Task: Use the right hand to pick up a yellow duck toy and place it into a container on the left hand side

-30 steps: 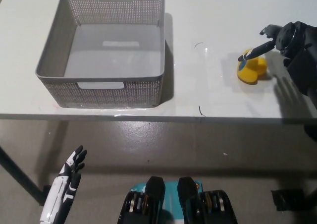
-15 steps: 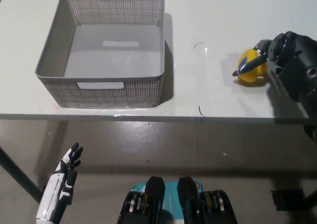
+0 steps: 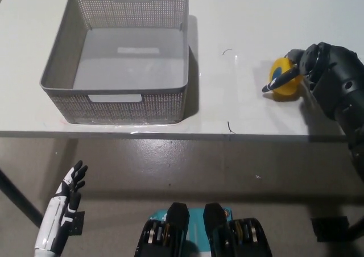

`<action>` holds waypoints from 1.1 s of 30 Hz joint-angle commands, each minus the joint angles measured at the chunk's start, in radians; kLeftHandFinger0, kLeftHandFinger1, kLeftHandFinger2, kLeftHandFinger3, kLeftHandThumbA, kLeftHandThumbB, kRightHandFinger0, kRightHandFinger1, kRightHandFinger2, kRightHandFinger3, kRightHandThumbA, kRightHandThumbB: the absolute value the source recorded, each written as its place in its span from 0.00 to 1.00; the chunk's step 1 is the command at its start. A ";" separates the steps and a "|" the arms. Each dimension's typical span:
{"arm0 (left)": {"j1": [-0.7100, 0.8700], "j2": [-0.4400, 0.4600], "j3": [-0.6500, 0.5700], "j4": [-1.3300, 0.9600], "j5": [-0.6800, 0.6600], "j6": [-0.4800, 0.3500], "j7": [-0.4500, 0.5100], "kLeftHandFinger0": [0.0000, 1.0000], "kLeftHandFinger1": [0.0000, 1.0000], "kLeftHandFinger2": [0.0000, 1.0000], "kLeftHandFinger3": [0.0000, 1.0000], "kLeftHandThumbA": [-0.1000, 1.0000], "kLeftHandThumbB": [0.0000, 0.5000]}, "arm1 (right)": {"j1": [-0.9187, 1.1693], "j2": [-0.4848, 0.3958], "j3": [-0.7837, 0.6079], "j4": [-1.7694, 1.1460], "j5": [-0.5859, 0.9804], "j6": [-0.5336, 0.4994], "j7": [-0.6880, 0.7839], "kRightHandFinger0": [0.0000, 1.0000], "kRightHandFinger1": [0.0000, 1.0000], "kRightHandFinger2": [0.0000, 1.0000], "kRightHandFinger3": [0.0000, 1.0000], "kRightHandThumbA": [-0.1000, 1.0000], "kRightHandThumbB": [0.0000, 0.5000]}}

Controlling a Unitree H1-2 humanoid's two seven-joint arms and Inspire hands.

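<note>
A yellow duck toy (image 3: 282,77) lies on the white table (image 3: 244,24) at the right. My black right hand (image 3: 310,69) is wrapped around its right side, one finger lying across its front; the toy's right part is hidden by the hand. The grey perforated basket (image 3: 182,81) stands empty on the table's left half. My white left hand (image 3: 62,206) hangs below the table edge at the lower left, fingers apart, holding nothing.
The table's front edge (image 3: 182,135) runs across the middle of the view, with grey floor beneath. A dark table leg (image 3: 17,203) slants at the lower left. Bare tabletop lies between basket and duck.
My right hand has moved down and left and closed around the duck, which has shifted slightly left. My left hand has drifted slightly left.
</note>
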 commanded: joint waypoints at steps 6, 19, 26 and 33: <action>-0.015 0.033 0.025 -0.044 -0.021 -0.028 0.000 1.00 1.00 1.00 1.00 1.00 0.18 | -0.067 0.035 0.012 0.043 0.015 -0.034 0.033 1.00 1.00 1.00 1.00 1.00 0.78; -0.017 0.046 0.047 -0.062 -0.037 -0.014 0.007 1.00 1.00 1.00 1.00 1.00 0.12 | -0.056 0.059 -0.018 0.026 0.025 -0.026 -0.367 0.40 0.50 0.61 1.00 0.00 0.39; -0.021 0.050 0.061 -0.072 -0.038 -0.002 0.009 1.00 1.00 1.00 1.00 1.00 0.07 | -0.061 0.066 -0.072 0.030 0.056 -0.068 -0.458 0.30 0.40 0.54 1.00 0.00 0.40; -0.026 0.046 0.068 -0.076 -0.036 0.007 0.003 1.00 1.00 1.00 1.00 1.00 0.04 | -0.062 0.064 -0.097 0.028 0.069 -0.103 -0.534 0.18 0.29 0.43 1.00 0.00 0.49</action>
